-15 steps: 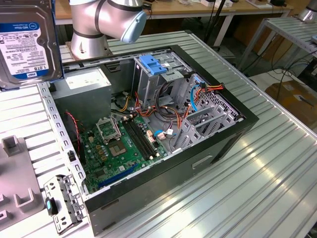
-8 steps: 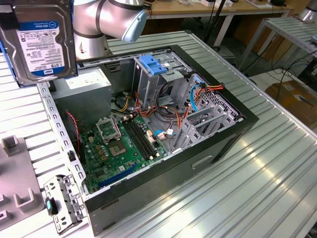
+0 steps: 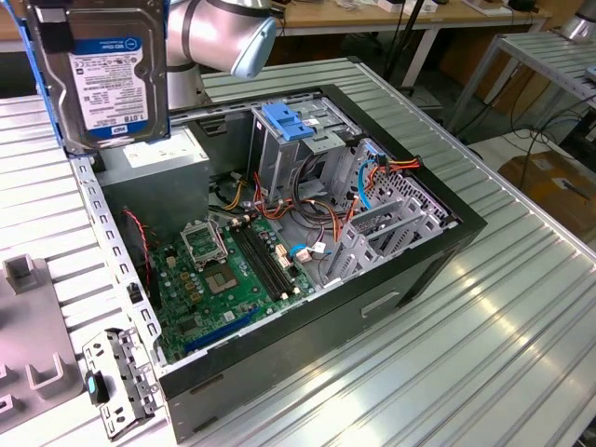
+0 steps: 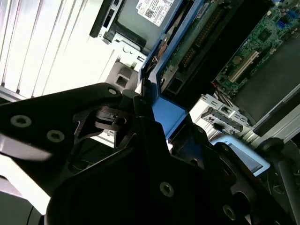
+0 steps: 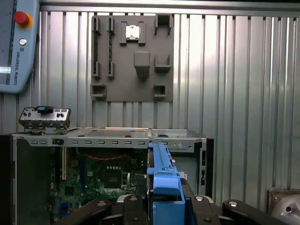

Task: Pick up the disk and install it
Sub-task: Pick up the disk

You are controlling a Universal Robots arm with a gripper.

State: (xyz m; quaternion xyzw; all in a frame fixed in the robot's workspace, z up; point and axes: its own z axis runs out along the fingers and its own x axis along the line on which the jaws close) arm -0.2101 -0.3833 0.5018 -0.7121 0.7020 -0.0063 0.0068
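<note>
Silver, blue and green
The disk (image 3: 102,74) is silver with a white-and-blue label and light blue edging; the circuit board (image 3: 214,279) is green, the cage (image 3: 279,154) grey with a blue top, the table (image 3: 484,326) striped silver.

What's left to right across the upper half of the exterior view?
disk, held up in the air → drive cage with blue top → orange-red cable bundle → brown cardboard box beyond the table edge.
</note>
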